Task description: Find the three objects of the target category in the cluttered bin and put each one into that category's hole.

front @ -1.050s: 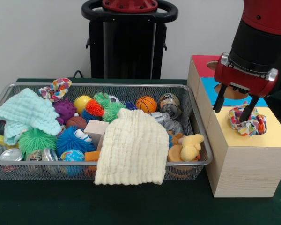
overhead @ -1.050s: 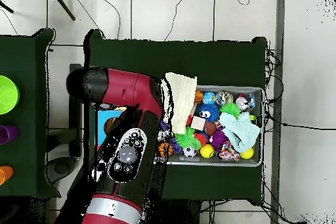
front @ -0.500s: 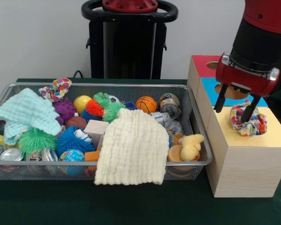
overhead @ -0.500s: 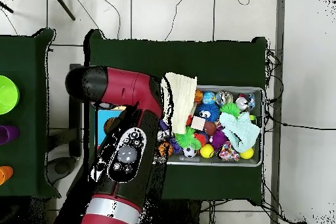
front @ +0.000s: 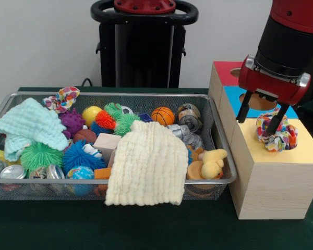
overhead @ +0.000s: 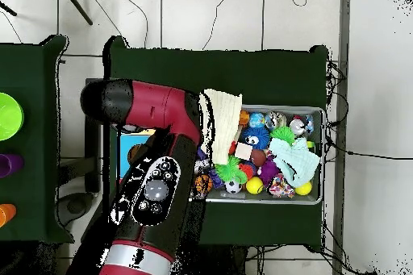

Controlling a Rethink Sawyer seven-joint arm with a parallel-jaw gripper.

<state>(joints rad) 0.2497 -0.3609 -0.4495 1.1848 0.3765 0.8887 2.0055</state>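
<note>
The gripper point(front: 261, 116) hangs over the wooden box point(front: 271, 177) with its two fingers point(front: 243, 112) spread apart and holding nothing; the colourful scrunchie point(front: 276, 131) lies on the yellow top of the box, over the hole there, and one finger is in front of its left part, so I cannot tell if they touch. A second scrunchie point(front: 62, 98) rests on the far rim of the wire bin point(front: 219, 179), at its left side. In the overhead view the red arm point(overhead: 153, 175) covers the box and the gripper completely; only a bit of the blue section shows beside it. A cream cloth point(front: 146, 164) hangs over the near rim of the bin and hides what is under it. Compared with one second ago, the gripper is a little higher and the scrunchie sits free on the box; the things in the bin are unchanged.
</note>
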